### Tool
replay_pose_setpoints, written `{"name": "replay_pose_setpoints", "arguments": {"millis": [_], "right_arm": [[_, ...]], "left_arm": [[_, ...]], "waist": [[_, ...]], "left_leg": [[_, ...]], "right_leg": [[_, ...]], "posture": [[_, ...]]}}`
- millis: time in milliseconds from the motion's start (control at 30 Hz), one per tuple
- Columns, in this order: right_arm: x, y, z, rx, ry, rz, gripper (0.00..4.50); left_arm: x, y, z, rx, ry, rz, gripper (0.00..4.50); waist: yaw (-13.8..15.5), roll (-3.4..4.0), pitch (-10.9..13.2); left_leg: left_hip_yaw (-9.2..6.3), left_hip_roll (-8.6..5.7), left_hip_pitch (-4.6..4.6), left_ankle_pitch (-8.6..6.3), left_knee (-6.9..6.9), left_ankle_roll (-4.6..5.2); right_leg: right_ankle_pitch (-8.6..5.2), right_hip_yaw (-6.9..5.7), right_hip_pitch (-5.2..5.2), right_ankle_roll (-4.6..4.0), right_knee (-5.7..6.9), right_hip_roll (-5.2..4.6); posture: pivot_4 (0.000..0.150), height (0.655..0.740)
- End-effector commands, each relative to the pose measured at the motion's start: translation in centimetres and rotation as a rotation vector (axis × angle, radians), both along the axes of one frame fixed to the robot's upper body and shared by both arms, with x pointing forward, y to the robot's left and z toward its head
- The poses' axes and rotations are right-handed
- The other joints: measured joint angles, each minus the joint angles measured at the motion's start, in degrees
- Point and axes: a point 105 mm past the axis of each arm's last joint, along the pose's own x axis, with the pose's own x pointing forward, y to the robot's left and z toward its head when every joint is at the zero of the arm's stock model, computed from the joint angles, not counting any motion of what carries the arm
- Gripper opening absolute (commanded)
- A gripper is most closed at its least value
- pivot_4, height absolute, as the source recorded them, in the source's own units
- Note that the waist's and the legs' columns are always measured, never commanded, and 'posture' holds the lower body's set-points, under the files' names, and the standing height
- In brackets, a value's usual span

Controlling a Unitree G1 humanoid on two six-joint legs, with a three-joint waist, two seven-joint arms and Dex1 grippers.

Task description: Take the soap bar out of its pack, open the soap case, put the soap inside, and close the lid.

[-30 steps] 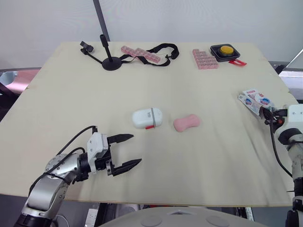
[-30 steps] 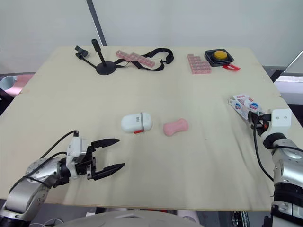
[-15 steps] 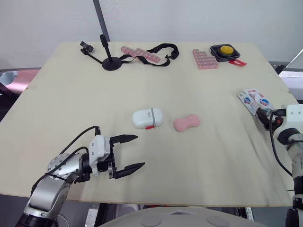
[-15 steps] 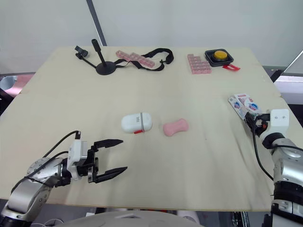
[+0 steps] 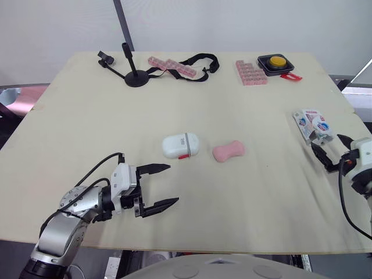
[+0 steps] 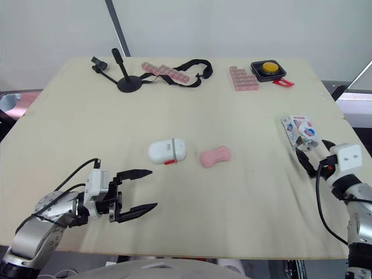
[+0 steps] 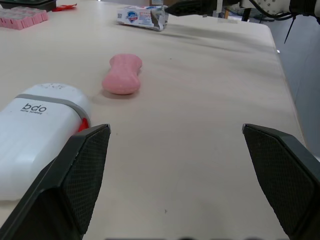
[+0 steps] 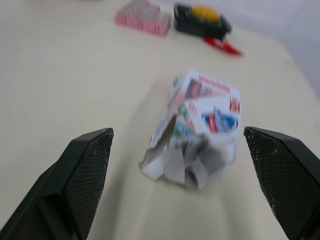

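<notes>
The pink soap bar (image 5: 228,151) lies bare at the table's middle, just right of the shut white soap case (image 5: 181,145) with its grey band and red clasp. The torn, empty soap pack (image 5: 311,124) rests near the table's right edge. My right gripper (image 5: 326,143) stands open just in front of the pack, its fingers (image 8: 85,170) spread to either side of it and apart from it. My left gripper (image 5: 172,184) hovers open near the front edge, pointing toward the case (image 7: 40,130) and the soap (image 7: 122,75), holding nothing.
Along the far edge stand a black tripod stand (image 5: 136,78), pink pill strips (image 5: 171,65) with a black strap (image 5: 200,61), a pink block (image 5: 251,72), and a black tray with a yellow button (image 5: 276,62). The table's right edge runs close by the pack.
My right gripper has opened, let go of the soap pack and drawn back toward the near edge; the pack now lies on the table. My left gripper has edged slightly forward.
</notes>
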Motion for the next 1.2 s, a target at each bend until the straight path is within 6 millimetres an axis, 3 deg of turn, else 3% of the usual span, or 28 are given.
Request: {"name": "replay_pose_setpoints", "arguments": {"millis": [33, 133, 267, 400, 500, 633, 900, 1200], "right_arm": [[0.3, 1.6, 4.3, -0.04, -0.136, 0.145, 4.47], [0.7, 5.2, 5.5, -0.043, -0.147, 0.344, 4.47], [0.3, 11.1, 5.8, -0.052, -0.109, 0.631, 4.47], [-1.7, 16.7, 4.2, -0.042, -0.008, 0.91, 4.47], [-3.4, 19.0, 2.4, -0.053, 0.059, 1.056, 4.47], [-4.7, 19.2, 0.9, -0.067, 0.128, 1.148, 4.47], [-4.4, 19.1, 1.2, -0.051, 0.115, 1.16, 4.47], [-5.0, 17.1, 0.3, -0.052, 0.158, 1.084, 4.47]], "left_arm": [[-0.2, -0.3, 1.2, -0.029, -0.046, -0.013, 4.5], [-0.1, -0.3, 1.4, -0.027, -0.056, 0.001, 4.5], [0.6, 0.2, 1.6, -0.022, -0.059, 0.048, 4.5], [1.8, 1.1, 1.6, 0.005, -0.062, 0.114, 4.5], [2.7, 1.7, 1.7, 0.028, -0.072, 0.152, 4.5], [3.9, 2.5, 1.9, 0.057, -0.074, 0.19, 4.5], [7.4, 3.9, 2.1, 0.169, -0.095, 0.218, 4.5], [9.8, 2.6, 1.7, 0.291, -0.082, 0.047, 4.5]], "waist": [[-0.09, 0.0, 0.0], [-0.23, 0.0, 0.0], [-0.02, 0.0, 0.0], [0.42, 0.0, 0.0], [0.44, -0.05, -0.01], [0.2, -0.05, -0.01], [0.25, -0.05, -0.01], [0.36, -0.07, -0.02]], "left_leg": [[0.0, 0.0, 0.01, 0.0, -0.04, 0.0], [0.0, 0.02, 0.04, 0.0, -0.1, 0.01], [-0.03, 0.02, 0.03, 0.0, -0.1, 0.01], [-0.12, 0.02, 0.06, 0.01, -0.07, 0.02], [-0.18, 0.0, 0.06, 0.01, -0.06, 0.02], [-0.22, -0.08, 0.03, 0.01, -0.06, 0.02], [-0.23, -0.09, 0.04, 0.03, -0.06, 0.04], [-0.24, -0.12, 0.0, 0.04, -0.06, 0.05]], "right_leg": [[0.0, -0.01, 0.07, 0.0, -0.02, 0.0], [0.0, -0.01, 0.15, 0.0, -0.06, 0.02], [0.0, -0.07, 0.16, 0.0, -0.1, 0.03], [0.0, -0.17, 0.14, 0.0, -0.14, 0.01], [0.0, -0.23, 0.11, 0.0, -0.17, -0.01], [0.0, -0.24, 0.08, 0.0, -0.19, -0.1], [0.0, -0.25, 0.07, 0.0, -0.15, -0.1], [0.0, -0.26, 0.07, 0.0, -0.15, -0.11]], "posture": [[0.15, 0.7395], [0.15, 0.7395], [0.15, 0.7395], [0.15, 0.7395], [0.15, 0.7395], [0.15, 0.7395], [0.15, 0.7395], [0.15, 0.7395]]}}
